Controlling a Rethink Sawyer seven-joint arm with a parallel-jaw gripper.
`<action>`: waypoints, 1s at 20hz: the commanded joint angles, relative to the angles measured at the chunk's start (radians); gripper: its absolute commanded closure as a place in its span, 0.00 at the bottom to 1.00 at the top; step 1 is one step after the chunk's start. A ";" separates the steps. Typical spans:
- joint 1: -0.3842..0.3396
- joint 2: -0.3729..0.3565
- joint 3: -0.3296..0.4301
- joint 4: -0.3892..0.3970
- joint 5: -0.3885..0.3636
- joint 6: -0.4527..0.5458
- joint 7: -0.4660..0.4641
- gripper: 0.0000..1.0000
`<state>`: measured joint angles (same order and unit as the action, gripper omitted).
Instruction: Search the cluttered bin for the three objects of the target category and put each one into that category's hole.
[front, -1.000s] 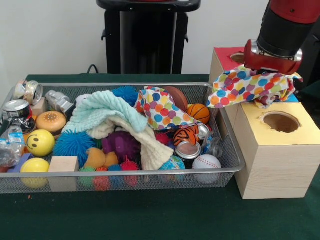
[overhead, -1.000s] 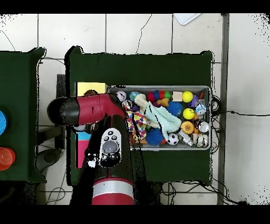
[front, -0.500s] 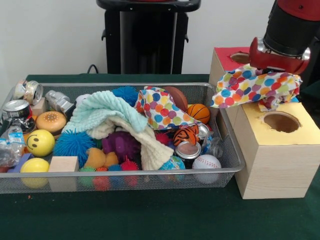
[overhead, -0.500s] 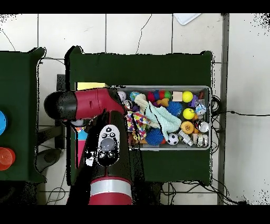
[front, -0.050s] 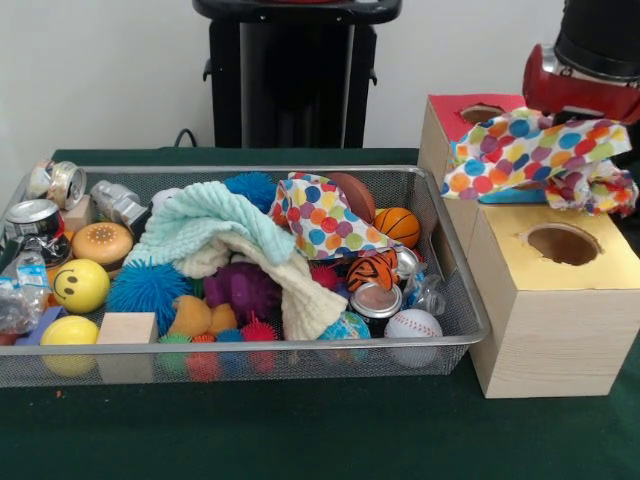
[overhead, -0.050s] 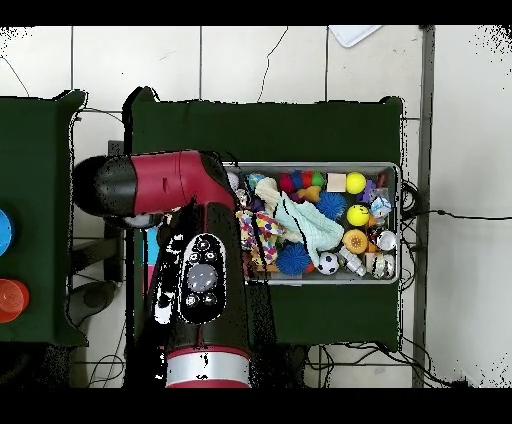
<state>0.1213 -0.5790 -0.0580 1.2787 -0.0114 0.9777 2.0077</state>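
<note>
Jaws grip a polka-dot cloth (front, -0.050s: 535, 150) above the yellow-topped box (front, -0.050s: 553, 300); no readable writing anywhere.

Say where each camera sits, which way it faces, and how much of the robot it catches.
Front view: across the table, higher than the mesh bin and the wooden boxes, facing the pedestal; only the arm's end shows, carrying a polka-dot cloth above the boxes.
Overhead view: above the table, looking straight down; the red and black arm fills the left, hiding the boxes.
Both share the bin, a second polka-dot cloth in it and the smiley ball.
</note>
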 joint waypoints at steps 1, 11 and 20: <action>-0.035 0.069 0.026 -0.048 0.035 -0.019 0.187 1.00; -0.032 0.189 0.018 -0.070 0.006 -0.221 0.198 1.00; -0.018 0.230 -0.007 -0.069 0.011 -0.225 0.178 1.00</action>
<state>0.1160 -0.4373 -0.0626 1.1811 0.0031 0.7577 2.0077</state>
